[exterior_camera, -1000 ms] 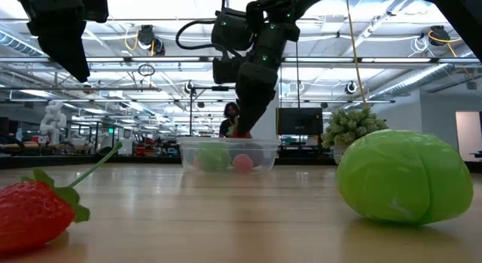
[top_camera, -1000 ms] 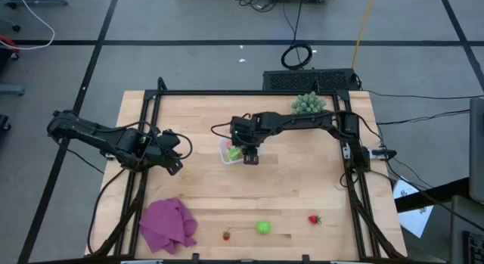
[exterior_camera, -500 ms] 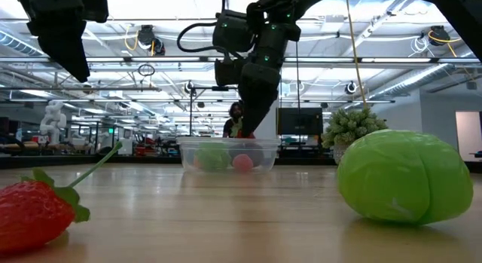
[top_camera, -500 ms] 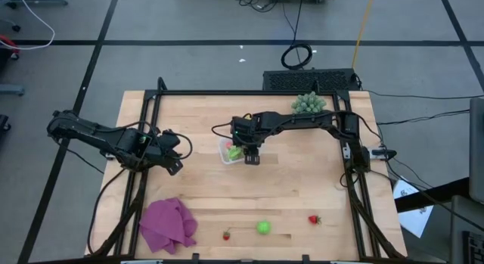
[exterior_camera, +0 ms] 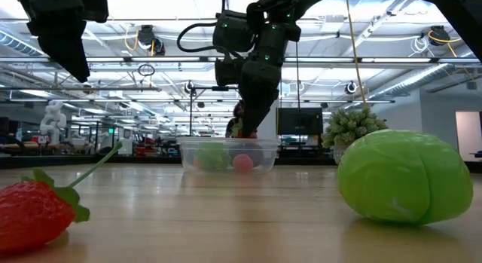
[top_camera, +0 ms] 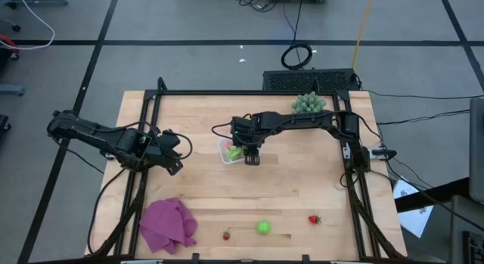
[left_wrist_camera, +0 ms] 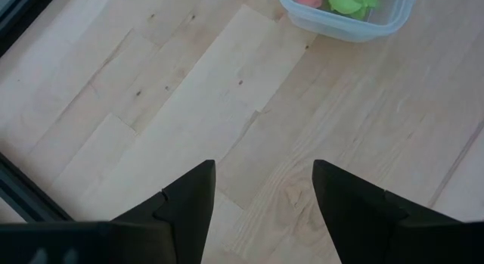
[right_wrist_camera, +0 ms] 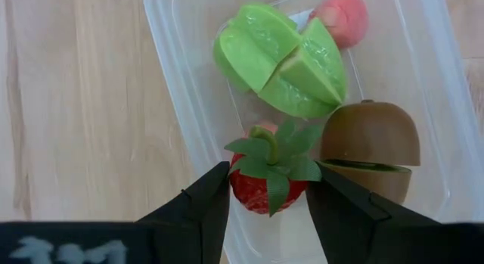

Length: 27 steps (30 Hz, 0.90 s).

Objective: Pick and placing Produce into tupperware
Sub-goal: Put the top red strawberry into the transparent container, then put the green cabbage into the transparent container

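Three loose pieces of produce along the counter's near edge: small red piece [top_camera: 226,236], round green piece [top_camera: 262,227], strawberry [top_camera: 314,218]. Purple cloth [top_camera: 168,225] at the near left corner. Toward the counter's middle, clear tupperware [top_camera: 227,152] holding a green star-shaped piece [right_wrist_camera: 281,58], a pink piece [right_wrist_camera: 341,16] and a brown kiwi [right_wrist_camera: 370,145]. Right hand [right_wrist_camera: 268,190] over the tupperware, pinching a red strawberry with green leaves [right_wrist_camera: 267,177], just beside the kiwi. Left hand [top_camera: 172,153] near the left edge, fingers spread, holding nothing. Spiky green plant [top_camera: 308,104] at the far edge.
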Motion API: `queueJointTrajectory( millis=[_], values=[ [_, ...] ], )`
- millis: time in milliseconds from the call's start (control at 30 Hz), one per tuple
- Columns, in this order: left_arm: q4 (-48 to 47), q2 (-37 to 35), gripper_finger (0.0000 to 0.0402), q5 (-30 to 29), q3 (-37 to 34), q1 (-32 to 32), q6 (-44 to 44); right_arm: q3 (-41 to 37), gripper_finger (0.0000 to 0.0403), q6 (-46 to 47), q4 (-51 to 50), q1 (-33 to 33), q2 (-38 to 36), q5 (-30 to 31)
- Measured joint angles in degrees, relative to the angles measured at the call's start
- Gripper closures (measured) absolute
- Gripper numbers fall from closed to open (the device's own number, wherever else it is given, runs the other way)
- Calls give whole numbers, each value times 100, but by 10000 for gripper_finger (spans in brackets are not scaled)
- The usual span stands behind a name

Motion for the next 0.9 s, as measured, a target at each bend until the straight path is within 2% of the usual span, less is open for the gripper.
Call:
queueJointTrajectory(
  millis=[500, 900],
  values=[
    [-1, 1, 174, 2, 0, 0, 0, 0, 244, -54, 3, -61, 0, 7],
    [-1, 0, 174, 2, 0, 0, 33, 2, 207, -93, 46, -170, 0, 15]
  ],
)
